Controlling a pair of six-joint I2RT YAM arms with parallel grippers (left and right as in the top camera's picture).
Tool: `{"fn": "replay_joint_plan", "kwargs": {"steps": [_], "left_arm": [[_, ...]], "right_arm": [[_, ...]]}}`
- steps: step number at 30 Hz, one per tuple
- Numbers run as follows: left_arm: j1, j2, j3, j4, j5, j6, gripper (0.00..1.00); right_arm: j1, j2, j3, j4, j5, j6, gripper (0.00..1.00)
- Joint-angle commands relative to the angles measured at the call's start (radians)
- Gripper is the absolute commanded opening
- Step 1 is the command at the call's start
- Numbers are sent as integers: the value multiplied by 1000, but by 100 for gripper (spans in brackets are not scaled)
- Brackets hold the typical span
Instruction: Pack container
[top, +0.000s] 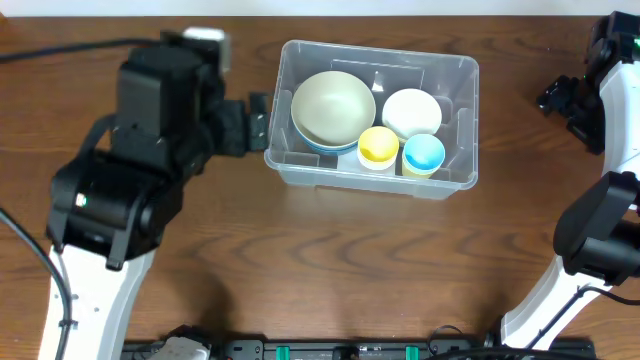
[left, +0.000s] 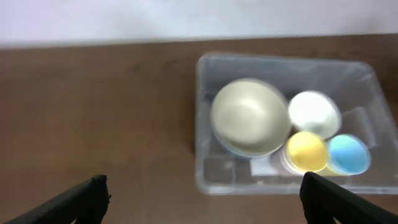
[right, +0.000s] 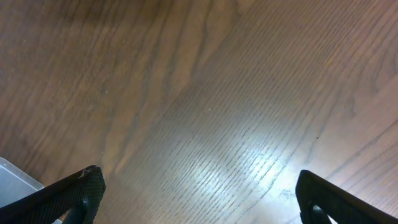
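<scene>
The container (top: 372, 184) is a clear plastic bin at the table's middle back. Inside it lie a large cream bowl (top: 333, 108), a white bowl (top: 411, 112), a yellow cup (top: 378, 146) and a blue cup (top: 424, 152). My left gripper (top: 258, 120) hovers just off the bin's left wall, open and empty. In the left wrist view the container (left: 249, 185) sits ahead between the spread fingertips (left: 87, 198), slightly blurred. My right gripper (top: 560, 100) is open over bare wood to the right of the bin; a container corner (right: 12, 174) shows at the lower left.
A small white part of the left arm shows at the back left. A black cable (top: 40, 260) runs along the left side. The table's back edge meets a white wall (left: 186, 18).
</scene>
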Motion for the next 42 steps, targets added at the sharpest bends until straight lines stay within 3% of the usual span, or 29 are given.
{"fn": "replay_joint_plan", "kwargs": {"steps": [1, 6, 9, 14, 20, 28, 34, 42], "left_arm": [[11, -75, -181, 46, -3, -128, 98], [0, -323, -535, 279, 20, -231, 98], [0, -454, -677, 344, 19, -290, 98], [0, -571, -769, 301, 19, -307, 98], [0, -586, -771, 188, 15, -304, 98], [0, -580, -781, 249, 15, -166, 98], [23, -597, -884, 424, 15, 9, 98], [198, -792, -1197, 694, 26, 5, 98]], "right_arm": [[-5, -5, -4, 0, 14, 10, 99], [-5, -5, -4, 0, 14, 10, 99], [-5, -5, -4, 0, 14, 10, 99], [-5, -5, -4, 0, 14, 10, 99], [-5, -5, -4, 0, 14, 10, 99], [-5, -5, -4, 0, 14, 10, 99], [-5, -5, -4, 0, 14, 10, 99], [-5, -5, -4, 0, 14, 10, 99]]}}
